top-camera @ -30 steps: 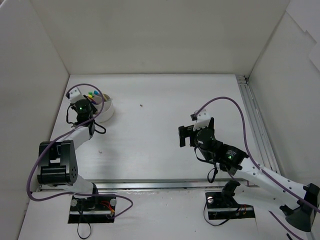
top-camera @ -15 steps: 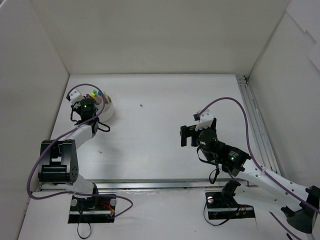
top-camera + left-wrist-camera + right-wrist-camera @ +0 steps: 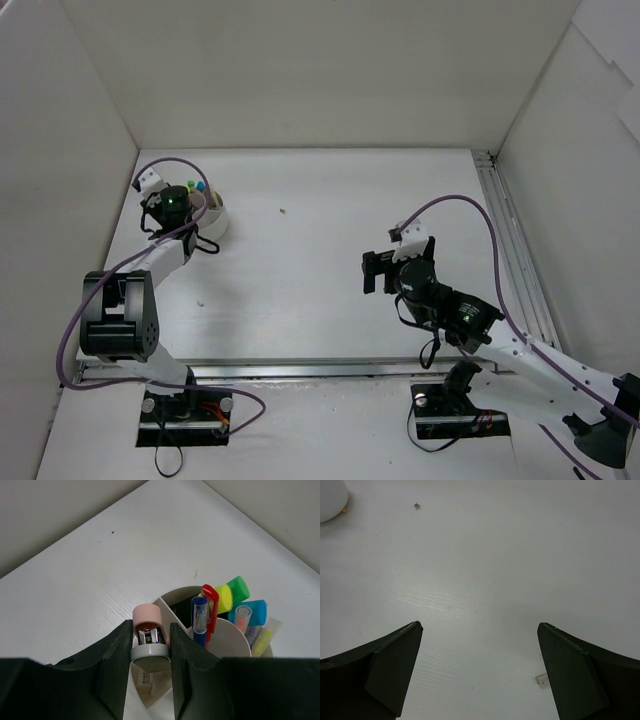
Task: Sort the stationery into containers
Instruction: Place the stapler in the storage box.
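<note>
My left gripper [image 3: 151, 650] is shut on a small pink-and-white stationery piece [image 3: 148, 625] with a shiny metal part. It hangs over a wedge compartment of the round white tub [image 3: 227, 640]. That compartment holds a whitish block with print [image 3: 145, 680]. Other compartments hold a blue pen [image 3: 199, 617], a red stick [image 3: 212, 605], and highlighters with yellow, green [image 3: 239, 587] and blue ends. From above, the left gripper [image 3: 186, 200] covers only the left part of the tub [image 3: 216, 222] at the far left. My right gripper [image 3: 376, 272] stands open over bare table, its jaws wide apart [image 3: 480, 650].
A tiny white chip [image 3: 543, 679] lies by the right gripper's right finger. A dark speck [image 3: 282, 211] sits mid-table and another [image 3: 200, 301] nearer the left arm's base. White walls enclose the table on three sides, and a metal rail [image 3: 510, 250] runs along the right.
My left gripper has stayed nearly in place over the tub, still holding the pink-and-white piece. The right arm has stayed nearly in place, jaws still wide.
</note>
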Controlling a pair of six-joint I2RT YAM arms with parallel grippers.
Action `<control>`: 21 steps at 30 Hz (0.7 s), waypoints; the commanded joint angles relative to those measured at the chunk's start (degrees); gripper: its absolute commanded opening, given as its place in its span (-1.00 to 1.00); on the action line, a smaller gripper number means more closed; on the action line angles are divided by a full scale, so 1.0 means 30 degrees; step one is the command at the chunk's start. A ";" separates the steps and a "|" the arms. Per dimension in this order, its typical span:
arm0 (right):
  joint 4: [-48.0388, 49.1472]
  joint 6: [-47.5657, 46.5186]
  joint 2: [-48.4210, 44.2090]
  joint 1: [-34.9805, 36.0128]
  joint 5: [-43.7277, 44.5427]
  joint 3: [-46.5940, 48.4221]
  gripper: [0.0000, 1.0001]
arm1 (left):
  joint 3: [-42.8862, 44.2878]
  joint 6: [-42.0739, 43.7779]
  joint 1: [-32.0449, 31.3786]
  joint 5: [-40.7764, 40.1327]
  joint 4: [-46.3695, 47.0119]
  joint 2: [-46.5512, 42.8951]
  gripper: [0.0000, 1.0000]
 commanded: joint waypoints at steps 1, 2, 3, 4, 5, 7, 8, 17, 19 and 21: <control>0.0424 0.0005 -0.0388 -0.0060 0.0966 0.0140 0.96 | 0.1377 -0.0188 -0.0027 0.0100 -0.0066 0.0265 -0.99; 0.0395 0.0005 -0.0417 -0.0060 0.0967 0.0170 0.96 | 0.1436 -0.0450 -0.0027 0.0072 -0.0183 0.0498 -0.96; 0.0366 0.0005 -0.0388 -0.0060 0.1025 0.0170 0.96 | 0.1524 -0.0539 -0.0027 0.0129 -0.0416 0.0588 -0.95; 0.0365 0.0034 -0.0388 -0.0118 0.1026 0.0170 0.96 | 0.1641 -0.0627 -0.0027 0.0159 -0.0506 0.0676 -0.95; 0.0307 0.0035 -0.0388 -0.0061 0.1026 0.0199 0.96 | 0.1729 -0.0744 -0.0027 0.0217 -0.0594 0.0850 -0.94; 0.0248 0.0035 -0.0417 -0.0061 0.1026 0.0199 0.96 | 0.1905 -0.0920 -0.0027 0.0247 -0.1061 0.0881 -0.94; 0.0277 0.0035 -0.0330 -0.0089 0.1026 0.0228 0.96 | 0.1906 -0.0979 -0.0027 0.0421 -0.1179 0.0852 -0.94; 0.0248 0.0240 -0.0271 -0.0060 0.0850 0.0199 0.96 | 0.1525 -0.1683 -0.0027 0.0919 -0.2029 0.0150 -0.08; 0.0248 0.0269 -0.0271 -0.0089 0.0821 0.0170 0.96 | 0.1554 -0.1624 -0.0027 0.1067 -0.2205 -0.0171 -0.05; 0.0248 0.0298 -0.0329 -0.0089 0.0704 0.0140 0.96 | 0.1409 -0.1479 -0.0027 0.1447 -0.2206 -0.0435 -0.02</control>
